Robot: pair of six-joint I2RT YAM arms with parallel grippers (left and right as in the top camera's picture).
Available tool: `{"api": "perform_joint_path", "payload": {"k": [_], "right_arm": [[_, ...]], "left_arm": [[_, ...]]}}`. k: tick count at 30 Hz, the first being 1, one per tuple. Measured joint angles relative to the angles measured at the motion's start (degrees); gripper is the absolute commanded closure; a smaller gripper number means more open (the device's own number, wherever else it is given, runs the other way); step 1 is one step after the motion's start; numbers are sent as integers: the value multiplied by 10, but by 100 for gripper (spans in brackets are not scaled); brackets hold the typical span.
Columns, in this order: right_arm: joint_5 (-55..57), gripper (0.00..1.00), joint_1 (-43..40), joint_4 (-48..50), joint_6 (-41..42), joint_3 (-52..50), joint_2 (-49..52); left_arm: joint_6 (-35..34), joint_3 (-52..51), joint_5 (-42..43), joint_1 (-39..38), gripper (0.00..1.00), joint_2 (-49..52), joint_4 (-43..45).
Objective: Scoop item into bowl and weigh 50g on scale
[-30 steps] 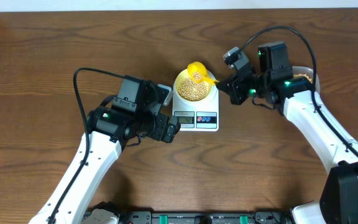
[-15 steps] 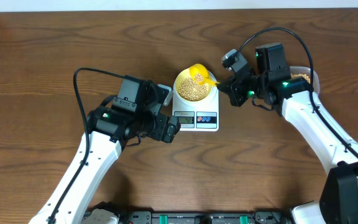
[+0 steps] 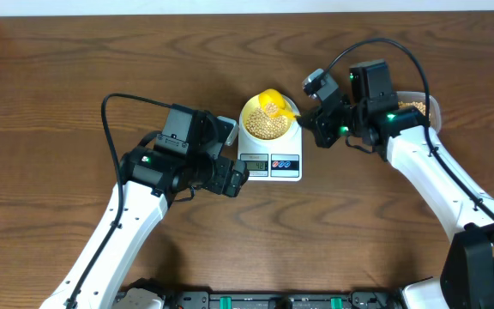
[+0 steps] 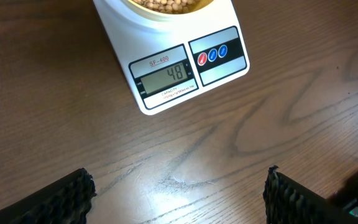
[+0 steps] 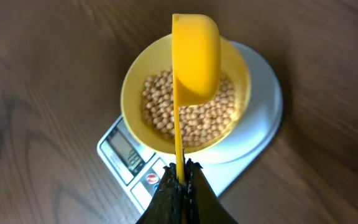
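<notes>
The white scale (image 3: 269,172) stands mid-table with the pale-yellow bowl (image 3: 247,117) on it, holding a heap of beige beans (image 3: 268,126). My right gripper (image 3: 307,120) is shut on the thin handle of a bright yellow scoop (image 3: 270,100). In the right wrist view the scoop (image 5: 196,56) hangs turned on its side above the beans (image 5: 191,121) and the bowl (image 5: 128,93). My left gripper (image 3: 234,176) is open and empty just left of the scale's display end. The left wrist view shows the scale (image 4: 166,43) reading 48.
A clear tub (image 3: 420,105) with more beans sits at the back right, partly behind the right arm. Brown wooden tabletop (image 3: 58,103) surrounds the scale. The right gripper (image 5: 180,171) hovers at the bowl's right rim.
The right gripper has rolled the scoop further onto its side over the bowl. The left arm has stayed still.
</notes>
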Motion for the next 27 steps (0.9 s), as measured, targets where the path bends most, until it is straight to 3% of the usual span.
{"api": "perform_joint_path", "payload": {"k": [27], "right_arm": [[59, 99, 34, -7, -27, 0, 0]], "left_arm": [[0, 0, 0, 0, 11, 0, 0]]}}
